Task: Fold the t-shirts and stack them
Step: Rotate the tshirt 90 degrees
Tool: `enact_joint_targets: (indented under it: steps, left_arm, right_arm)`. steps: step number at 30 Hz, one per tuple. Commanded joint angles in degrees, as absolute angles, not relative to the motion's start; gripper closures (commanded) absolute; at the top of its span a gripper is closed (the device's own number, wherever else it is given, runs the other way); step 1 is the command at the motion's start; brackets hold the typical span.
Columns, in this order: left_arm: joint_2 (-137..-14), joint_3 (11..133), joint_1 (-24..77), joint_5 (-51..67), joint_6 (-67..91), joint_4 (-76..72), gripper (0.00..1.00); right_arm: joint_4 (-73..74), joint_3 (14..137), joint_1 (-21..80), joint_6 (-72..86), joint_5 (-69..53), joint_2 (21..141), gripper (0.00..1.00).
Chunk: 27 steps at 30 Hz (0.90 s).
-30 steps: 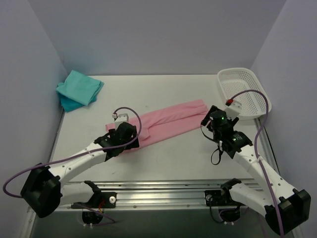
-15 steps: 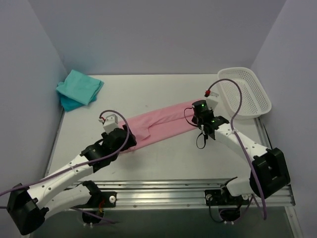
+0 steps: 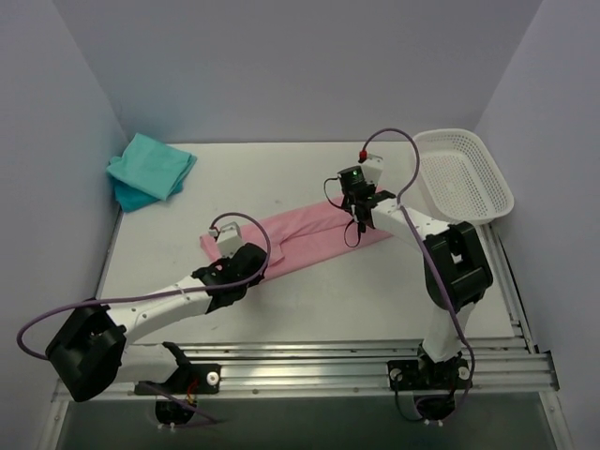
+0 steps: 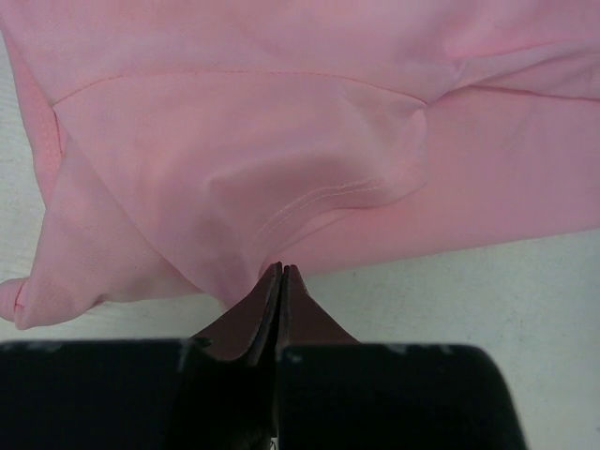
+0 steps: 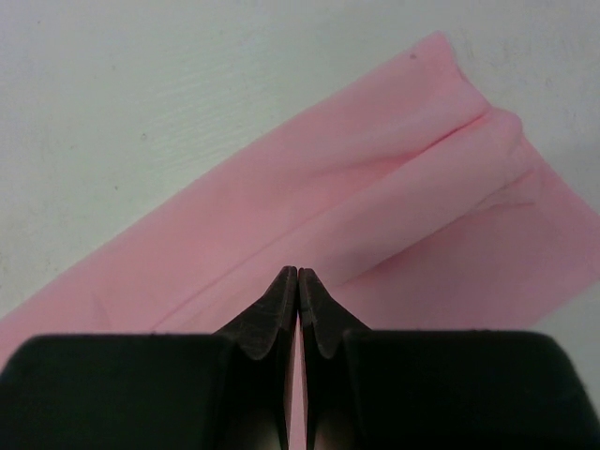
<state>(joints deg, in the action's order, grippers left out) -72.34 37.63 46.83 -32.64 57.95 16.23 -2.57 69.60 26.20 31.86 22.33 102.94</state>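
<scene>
A light pink t-shirt (image 3: 300,239), folded into a long strip, lies slantwise across the middle of the table. My left gripper (image 3: 248,262) sits at its near left end. In the left wrist view it (image 4: 281,269) is shut on the shirt's near edge, and the cloth (image 4: 281,141) puckers toward the tips. My right gripper (image 3: 359,217) hangs over the strip's right part. It (image 5: 298,272) is shut, and a crease of pink cloth (image 5: 309,178) runs below its empty tips. Folded teal t-shirts (image 3: 150,167) lie stacked at the far left corner.
A white mesh basket (image 3: 464,173) stands at the far right, close to the right arm's cable. Side walls close in the table left and right. A metal rail (image 3: 309,361) runs along the near edge.
Both grippers have gone from open to shut. The right arm has swung left and away from me over the shirt's right end. The left gripper has settled on the near left edge.
</scene>
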Motion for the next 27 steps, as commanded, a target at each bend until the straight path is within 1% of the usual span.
enact_joint_targets:
  steps: [1,6,11,15,17,20,24,27]
  left_arm:
    - [-73.0,38.8,46.9,-35.4,59.6,12.8,0.98]
    - [-76.5,39.6,46.9,-36.0,60.1,12.3,0.98]
    - [-81.6,39.8,46.1,-35.1,60.8,8.8,0.98]
    - [-89.0,40.6,44.6,-32.1,60.6,5.4,0.98]
    - [-91.6,40.7,43.2,-30.6,60.4,2.0,0.98]
    - [-97.2,41.7,40.4,-27.3,59.2,-2.3,0.98]
    - [-103.2,41.7,35.3,-22.9,57.1,-6.8,0.98]
    - [-105.2,42.6,32.3,-20.4,55.7,-8.7,0.98]
  right_arm:
    - [-2.7,74.7,23.7,30.4,21.9,106.6,1.0]
    - [-2.0,81.1,21.3,29.9,19.6,114.7,1.0]
    - [-3.3,81.2,20.3,30.1,18.4,118.2,1.0]
    - [-5.6,77.0,19.5,30.8,17.3,118.4,1.0]
    - [-7.3,73.8,18.7,32.8,15.0,118.1,1.0]
    - [-9.5,68.6,19.1,34.1,14.5,116.5,1.0]
    - [-10.5,62.2,19.7,34.8,15.0,112.8,1.0]
    - [-11.3,56.4,20.3,35.9,15.1,108.9,1.0]
